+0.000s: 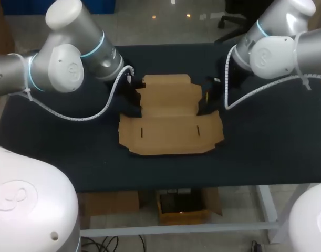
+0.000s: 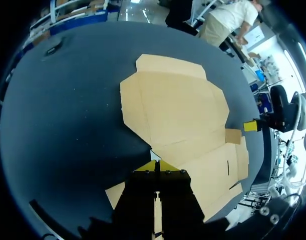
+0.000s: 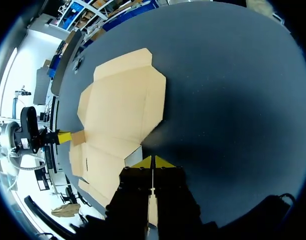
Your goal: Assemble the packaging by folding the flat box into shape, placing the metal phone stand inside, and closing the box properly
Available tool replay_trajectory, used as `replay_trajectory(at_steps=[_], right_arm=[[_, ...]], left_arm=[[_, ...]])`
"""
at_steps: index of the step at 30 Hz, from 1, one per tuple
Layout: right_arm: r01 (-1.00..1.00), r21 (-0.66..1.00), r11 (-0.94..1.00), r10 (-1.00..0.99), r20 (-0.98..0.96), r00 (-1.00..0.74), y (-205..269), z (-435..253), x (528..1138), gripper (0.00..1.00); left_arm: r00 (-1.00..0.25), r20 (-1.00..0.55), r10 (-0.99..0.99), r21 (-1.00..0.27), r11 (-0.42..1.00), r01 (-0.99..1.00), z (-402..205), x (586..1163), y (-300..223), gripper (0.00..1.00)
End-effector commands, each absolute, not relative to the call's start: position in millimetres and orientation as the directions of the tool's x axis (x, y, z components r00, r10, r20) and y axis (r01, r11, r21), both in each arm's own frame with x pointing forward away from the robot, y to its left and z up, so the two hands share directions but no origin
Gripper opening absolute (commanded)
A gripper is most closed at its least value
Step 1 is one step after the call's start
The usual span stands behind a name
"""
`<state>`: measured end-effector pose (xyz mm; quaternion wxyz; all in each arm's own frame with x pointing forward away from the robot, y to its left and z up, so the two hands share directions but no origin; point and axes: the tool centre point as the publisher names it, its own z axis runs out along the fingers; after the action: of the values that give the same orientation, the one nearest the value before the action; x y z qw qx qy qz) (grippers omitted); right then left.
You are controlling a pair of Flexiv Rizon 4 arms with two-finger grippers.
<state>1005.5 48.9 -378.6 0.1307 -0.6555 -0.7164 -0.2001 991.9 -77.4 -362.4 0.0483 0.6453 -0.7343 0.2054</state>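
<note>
A flat brown cardboard box blank [image 1: 171, 118] lies unfolded in the middle of the dark table [image 1: 265, 147]. My left gripper [image 1: 133, 93] is low at the blank's left edge, its fingers shut with nothing between them. In the left wrist view its yellow tips [image 2: 157, 165] meet at the cardboard [image 2: 173, 105] edge. My right gripper [image 1: 206, 102] is at the blank's right edge, shut and empty too. Its tips [image 3: 153, 162] touch the cardboard [image 3: 120, 110] side. Each wrist view shows the other arm's yellow tip [image 2: 251, 125] [image 3: 64, 136] across the blank. The metal phone stand is in view, small, at the far left of the table.
Bare dark tabletop [image 1: 60, 142] surrounds the blank on all sides, with wide room in front and to the right. Both arms' white cables [image 1: 92, 115] hang low over the table near the blank's back corners.
</note>
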Motion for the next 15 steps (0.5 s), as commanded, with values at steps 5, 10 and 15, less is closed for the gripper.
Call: replay_trajectory(at_steps=[5,10,15], right_arm=[[0.99,0.133,0.05,0.881,0.461,-0.106,22.4,-356.3,1000.1,0.0],[0.988,0.146,0.042,0.882,0.46,-0.105,8.0,-344.2,996.9,0.0],[0.989,0.146,0.031,0.881,0.464,-0.096,-5.4,-337.7,992.7,0.0]], left_arm=[[-0.14,0.336,-0.931,-0.236,0.061,-0.97,-337.8,983.5,-61.6,0.0],[-0.13,0.359,-0.924,-0.231,0.047,-0.972,-324.3,974.9,-49.5,0.0],[-0.105,0.363,-0.926,-0.229,0.021,-0.973,-317.6,961.8,-40.0,0.0]])
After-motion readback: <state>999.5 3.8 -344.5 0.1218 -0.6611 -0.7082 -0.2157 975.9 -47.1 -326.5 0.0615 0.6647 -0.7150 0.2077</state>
